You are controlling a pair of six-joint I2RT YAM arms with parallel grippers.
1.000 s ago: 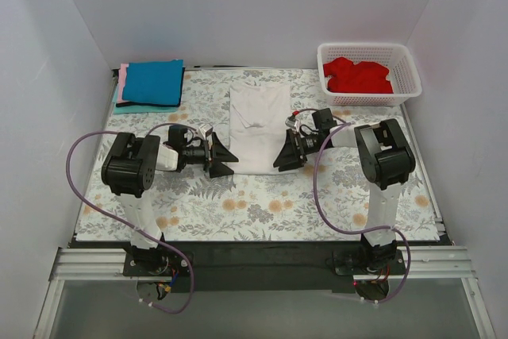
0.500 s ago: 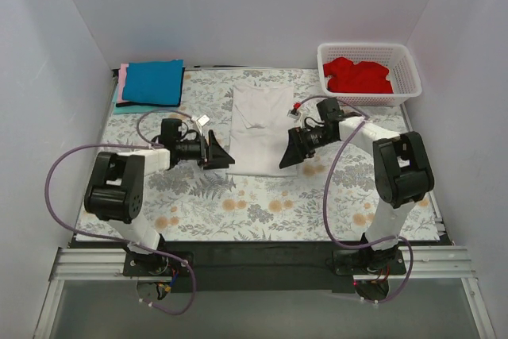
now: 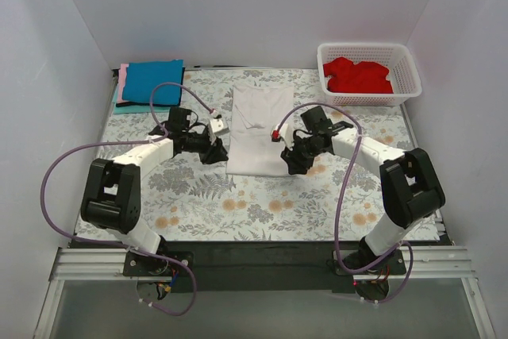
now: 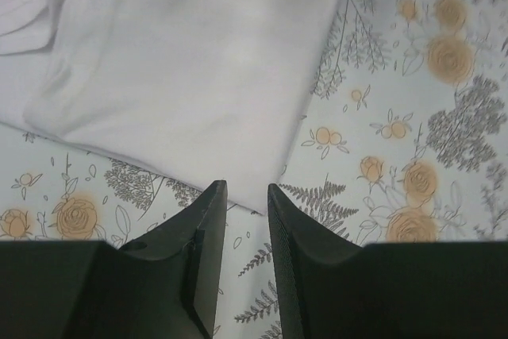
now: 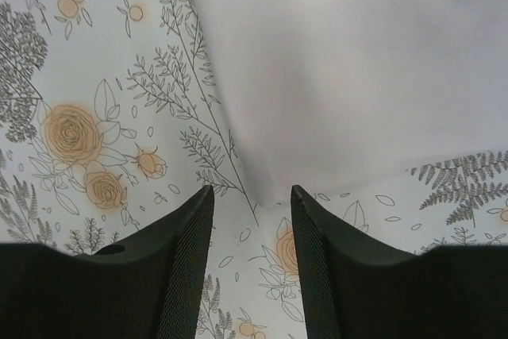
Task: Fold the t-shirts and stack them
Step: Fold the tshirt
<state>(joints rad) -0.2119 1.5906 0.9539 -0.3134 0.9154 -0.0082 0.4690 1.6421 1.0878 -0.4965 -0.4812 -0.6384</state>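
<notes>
The left tool (image 4: 244,188) and right tool (image 5: 252,192), slightly parted and empty, have reached the near corners of the white t-shirt (image 3: 258,129)

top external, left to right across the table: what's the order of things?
blue t-shirt → left gripper, fingers open → white t-shirt → right gripper, fingers open → basket holding the red t-shirt
</notes>
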